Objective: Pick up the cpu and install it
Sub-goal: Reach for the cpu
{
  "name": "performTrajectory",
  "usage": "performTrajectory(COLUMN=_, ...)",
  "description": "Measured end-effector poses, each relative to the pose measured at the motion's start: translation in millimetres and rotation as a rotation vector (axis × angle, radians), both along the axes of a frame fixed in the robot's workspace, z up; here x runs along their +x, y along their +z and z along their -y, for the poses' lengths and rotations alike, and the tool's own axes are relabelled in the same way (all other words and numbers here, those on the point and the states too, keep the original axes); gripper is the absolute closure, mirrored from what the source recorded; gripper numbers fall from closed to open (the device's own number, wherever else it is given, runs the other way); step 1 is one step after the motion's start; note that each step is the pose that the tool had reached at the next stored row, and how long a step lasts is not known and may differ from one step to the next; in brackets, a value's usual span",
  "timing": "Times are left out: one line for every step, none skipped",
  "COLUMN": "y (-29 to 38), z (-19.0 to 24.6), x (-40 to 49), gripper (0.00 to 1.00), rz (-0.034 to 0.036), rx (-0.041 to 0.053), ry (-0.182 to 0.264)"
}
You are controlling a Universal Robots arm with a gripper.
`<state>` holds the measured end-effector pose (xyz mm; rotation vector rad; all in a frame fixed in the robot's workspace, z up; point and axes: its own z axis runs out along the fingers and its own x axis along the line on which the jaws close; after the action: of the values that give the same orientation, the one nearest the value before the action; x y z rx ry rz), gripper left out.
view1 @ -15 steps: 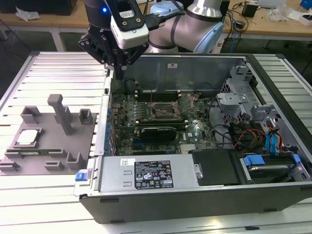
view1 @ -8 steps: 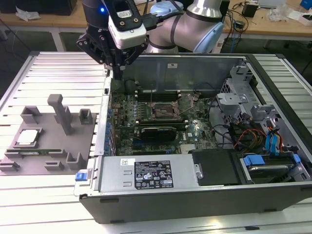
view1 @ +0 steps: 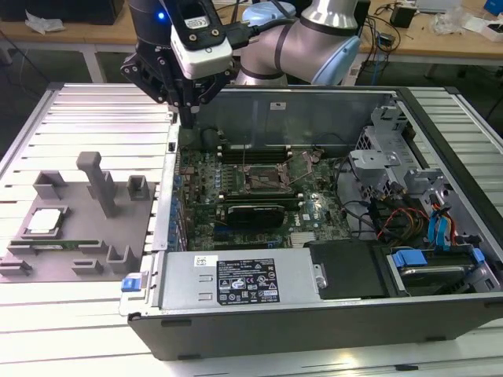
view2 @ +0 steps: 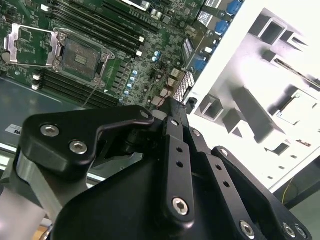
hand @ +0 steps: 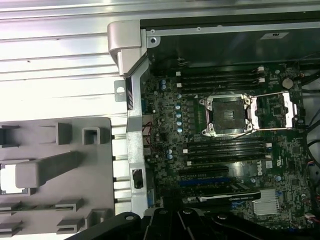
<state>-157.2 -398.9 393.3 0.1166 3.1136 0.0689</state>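
The cpu (view1: 45, 221), a small square chip with a silver top, lies in a recess of the grey fixture (view1: 78, 259) at the exterior view's left. It appears as a pale square in the first wrist view (hand: 8, 179). My gripper (view1: 191, 110) hangs shut and holds nothing, above the back left corner of the open computer case, well away from the cpu. Its black fingers (view2: 170, 125) meet at the tips in the second wrist view. The motherboard's socket (view1: 263, 179) stands with its metal frame lifted (hand: 227, 112).
The open case (view1: 314, 314) has a metal wall between the fixture and the motherboard. A tall grey post (view1: 100, 182) rises from the fixture near the cpu. A green memory stick (view1: 47, 245) lies in front of the cpu. Drive cages and cables (view1: 409, 212) crowd the case's right side.
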Motion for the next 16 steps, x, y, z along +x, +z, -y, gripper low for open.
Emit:
performTrajectory(y=0.0, z=0.0, x=-0.5, gripper=0.89, rz=-0.0001, rx=-0.0001, ry=0.000)
performTrajectory(y=0.0, z=0.0, x=-0.9, gripper=0.89, rz=0.0000, rx=0.0000, ry=0.000)
performTrajectory(y=0.0, z=0.0, x=-1.3, gripper=0.89, rz=0.0000, rx=0.0000, ry=0.000)
performTrajectory(y=0.0, z=0.0, x=-1.8, gripper=0.89, rz=0.0000, rx=0.0001, ry=0.000)
performTrajectory(y=0.0, z=0.0, x=-2.4, gripper=0.89, rz=0.0000, rx=0.0000, ry=0.000)
performTrajectory(y=0.0, z=0.0, x=-3.2, gripper=0.89, rz=0.0000, rx=0.0000, ry=0.000)
performTrajectory(y=0.0, z=0.0, x=-4.3, gripper=0.89, rz=0.0000, rx=0.0000, ry=0.000)
performTrajectory(y=0.0, z=0.0, x=-5.3, gripper=0.89, rz=0.0001, rx=0.0000, ry=0.000)
performTrajectory(y=0.0, z=0.0, x=-6.9, gripper=0.89, rz=0.0001, rx=0.0000, ry=0.000)
performTrajectory(y=0.0, z=0.0, x=-9.2, gripper=0.89, rz=0.0003, rx=0.0000, ry=0.000)
performTrajectory(y=0.0, z=0.0, x=-10.8, gripper=0.89, rz=0.0005, rx=0.0000, ry=0.000)
performTrajectory(y=0.0, z=0.0, x=-12.6, gripper=0.89, rz=0.0007, rx=-0.0001, ry=0.000)
performTrajectory(y=0.0, z=0.0, x=-18.8, gripper=0.89, rz=0.0019, rx=0.0000, ry=0.000)
performTrajectory(y=0.0, z=0.0, x=-23.8, gripper=0.89, rz=0.0027, rx=0.0000, ry=0.000)
performTrajectory(y=0.0, z=0.0, x=-26.2, gripper=0.89, rz=0.0031, rx=0.0001, ry=0.000)
performTrajectory(y=0.0, z=0.0, x=-28.4, gripper=0.89, rz=0.0034, rx=0.0001, ry=0.000)
